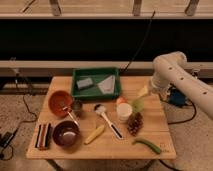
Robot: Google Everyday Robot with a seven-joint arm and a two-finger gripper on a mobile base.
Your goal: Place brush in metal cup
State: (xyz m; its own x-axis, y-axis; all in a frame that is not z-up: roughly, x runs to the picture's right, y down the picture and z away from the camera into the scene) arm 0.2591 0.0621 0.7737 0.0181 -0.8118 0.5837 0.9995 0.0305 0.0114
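Observation:
The brush (pixel 107 120) lies flat near the middle of the wooden table (pixel 155 132), its round pale head at the far end and its white handle pointing toward the front right. The metal cup (pixel 77 106) stands upright to the brush's left, beside an orange bowl (pixel 59 102). My gripper (pixel 141 97) hangs at the end of the white arm (pixel 175 75) over the table's right part. It is right of the brush and apart from it, to the right of and behind a white plastic cup (pixel 124 111).
A green tray (pixel 113 92) holds a few items at the back. A dark purple bowl (pixel 65 134), a thin dark-handled utensil (pixel 71 116), a yellow vegetable (pixel 95 134), a brown cluster (pixel 135 123), a green vegetable (pixel 147 145) and a striped block (pixel 43 136) lie around.

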